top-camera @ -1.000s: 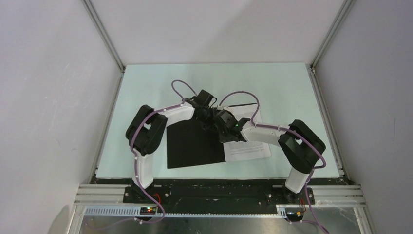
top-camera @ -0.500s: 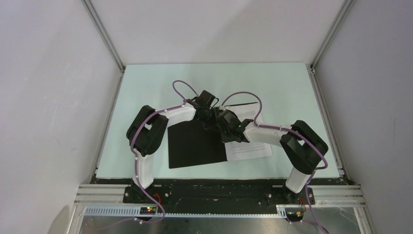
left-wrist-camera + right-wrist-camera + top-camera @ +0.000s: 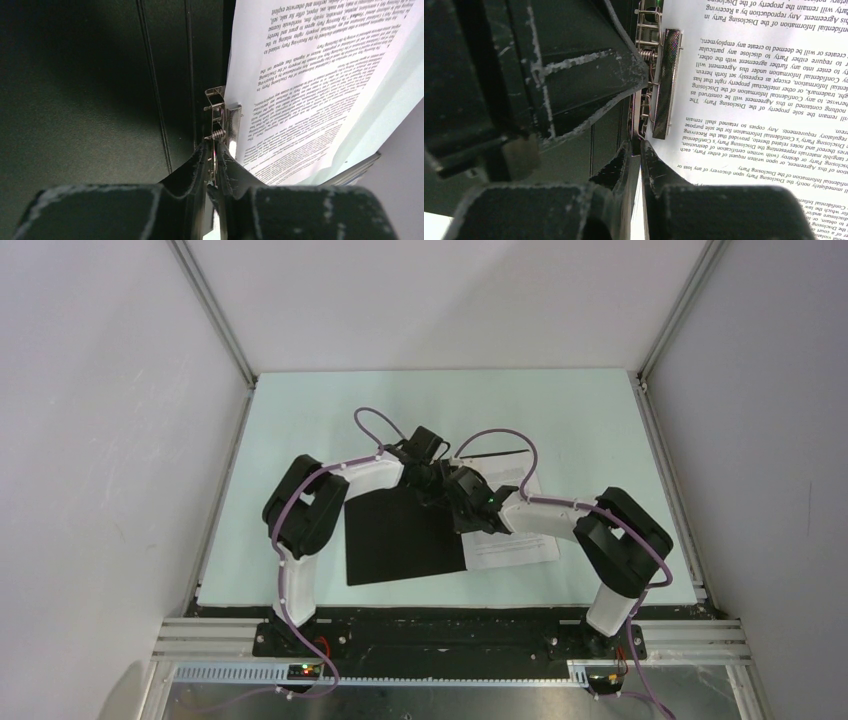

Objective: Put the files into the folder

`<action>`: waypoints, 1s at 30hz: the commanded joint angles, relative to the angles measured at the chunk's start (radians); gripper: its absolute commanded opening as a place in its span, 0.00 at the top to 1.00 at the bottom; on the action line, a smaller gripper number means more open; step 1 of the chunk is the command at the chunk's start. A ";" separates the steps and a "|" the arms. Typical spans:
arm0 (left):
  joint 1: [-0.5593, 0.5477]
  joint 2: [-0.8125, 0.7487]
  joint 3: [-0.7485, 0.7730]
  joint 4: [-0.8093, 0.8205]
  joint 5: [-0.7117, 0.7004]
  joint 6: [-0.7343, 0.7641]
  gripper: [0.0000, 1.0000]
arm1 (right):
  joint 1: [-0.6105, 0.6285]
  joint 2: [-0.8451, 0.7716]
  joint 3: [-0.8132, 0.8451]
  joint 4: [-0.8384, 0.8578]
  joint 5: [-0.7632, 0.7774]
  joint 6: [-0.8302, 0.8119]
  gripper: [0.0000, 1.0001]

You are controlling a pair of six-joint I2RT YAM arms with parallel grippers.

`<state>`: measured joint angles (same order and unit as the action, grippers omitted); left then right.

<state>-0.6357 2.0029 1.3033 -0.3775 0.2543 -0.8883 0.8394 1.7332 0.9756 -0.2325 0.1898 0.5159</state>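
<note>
The folder (image 3: 400,540) lies open on the table, its black inside (image 3: 90,90) facing up. The files (image 3: 510,548), white sheets of dense text (image 3: 310,75) (image 3: 764,90), rest on its right half. A metal spring clip (image 3: 222,112) (image 3: 666,80) runs along the spine at the sheets' left edge. My left gripper (image 3: 432,485) (image 3: 214,160) is shut on the clip's thin metal lever at the far end. At the near end, my right gripper (image 3: 462,502) (image 3: 638,150) is shut on the same clip's lever. The two grippers almost touch above the spine.
The pale green table (image 3: 300,420) is bordered by aluminium rails (image 3: 660,470) and white walls. The left gripper's black body (image 3: 549,75) fills the upper left of the right wrist view, very close by. A purple cable (image 3: 375,418) loops over the arms.
Both wrists have crept a little to the right over the spine, and the folder has shifted slightly with them. The left jaws have closed a touch tighter on the lever.
</note>
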 commanded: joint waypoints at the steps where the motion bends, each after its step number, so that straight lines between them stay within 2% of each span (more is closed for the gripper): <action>1: -0.038 0.053 -0.020 0.018 -0.111 -0.050 0.87 | 0.019 0.099 -0.063 -0.094 0.000 -0.029 1.00; 9: -0.050 0.054 -0.087 -0.010 -0.228 -0.109 1.00 | 0.016 0.055 -0.064 -0.048 -0.029 -0.045 1.00; 18: -0.052 0.060 -0.098 -0.069 -0.332 -0.107 1.00 | -0.011 0.003 -0.073 -0.009 -0.096 -0.009 0.97; 23: -0.053 0.078 -0.091 -0.079 -0.335 -0.107 1.00 | -0.051 -0.045 -0.075 -0.003 -0.163 0.010 0.93; 30: -0.054 0.085 -0.078 -0.085 -0.334 -0.093 1.00 | -0.106 -0.115 -0.075 -0.023 -0.222 0.039 0.91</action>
<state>-0.6853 1.9797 1.2736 -0.3473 0.0978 -1.0286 0.7555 1.6588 0.9257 -0.1787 0.0341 0.5301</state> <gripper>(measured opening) 0.065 0.101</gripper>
